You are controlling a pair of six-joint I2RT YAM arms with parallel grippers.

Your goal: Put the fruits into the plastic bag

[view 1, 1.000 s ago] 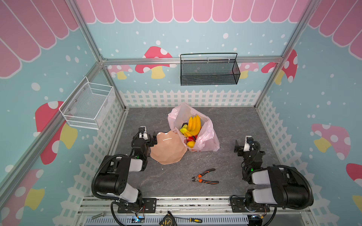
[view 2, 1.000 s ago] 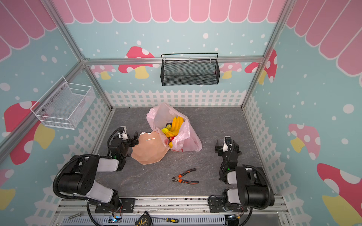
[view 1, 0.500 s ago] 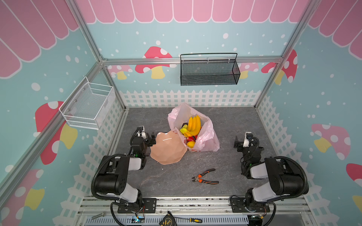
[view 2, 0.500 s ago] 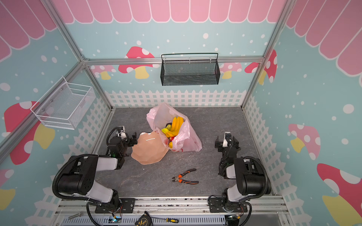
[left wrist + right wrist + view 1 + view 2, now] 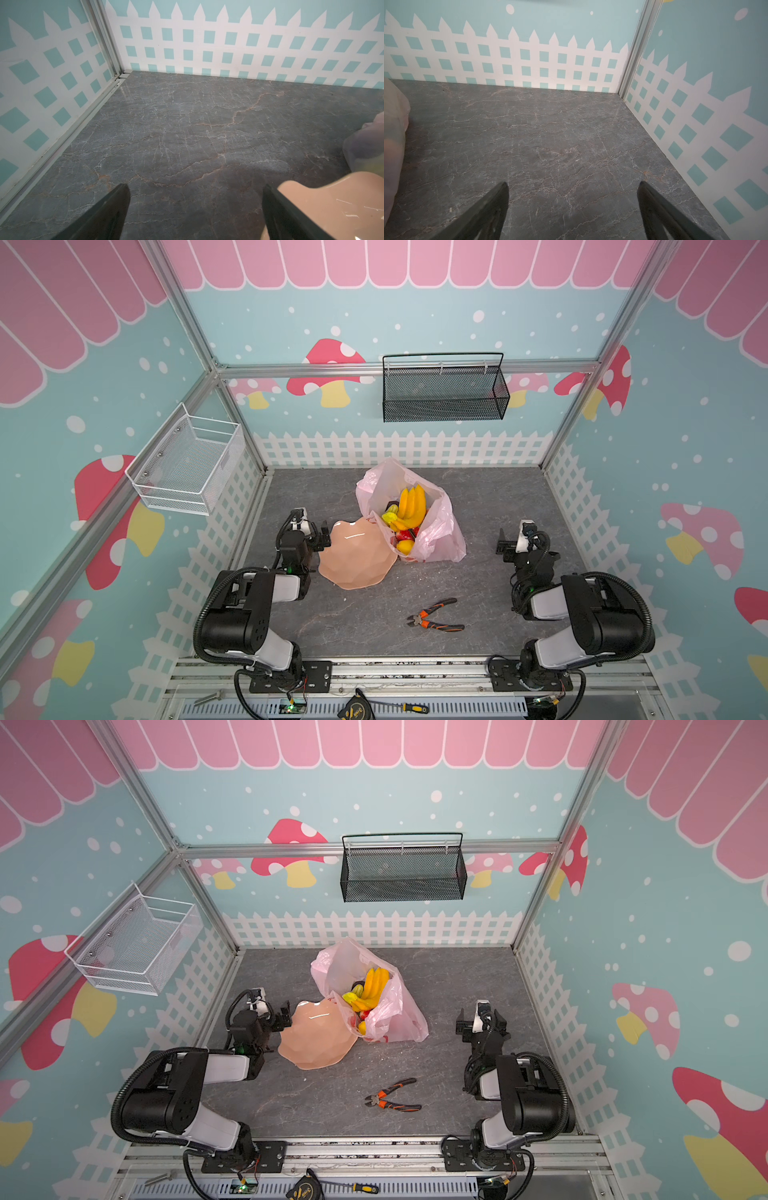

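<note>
Both top views and both wrist views, task nearly closed. The plastic bag (image 5: pixel 442 531) sits mid-table, a little toward the rear edge, with its mouth gaping upward and toward the left edge. The fruits (image 5: pixel 409 514) lie inside it: the banana bunch (image 5: pixel 412 504) stands uppermost, with a green fruit (image 5: pixel 390 516) beside it. A red fruit (image 5: pixel 402 535) and a yellow round fruit (image 5: pixel 405 546) lie lower, near the lip. What sits beneath them is hidden by the film.

The peach plate (image 5: pixel 357 562) lies bare, left of centre, its rim touching the bag's mouth. No fruit shows on the plate or on the open table (image 5: pixel 498 497). A pair of pliers (image 5: pixel 436 616) lies apart, toward the front edge.

My left jaws stand apart and hold nothing; in the left wrist view one finger (image 5: pixel 276 209) is just beside the plate's rim. My right jaws, near the right edge and well apart from the bag, are likewise spread and empty over bare table.

I judge the loading step finished and the step in hand to be parking the arms. The next move calls for care rather than reach. I must keep the left jaws off the plate, since a nudge could pass through the rim to the bag's lip, where the lowest fruits might roll out. A last look for strays behind the bag would be prudent.
</note>
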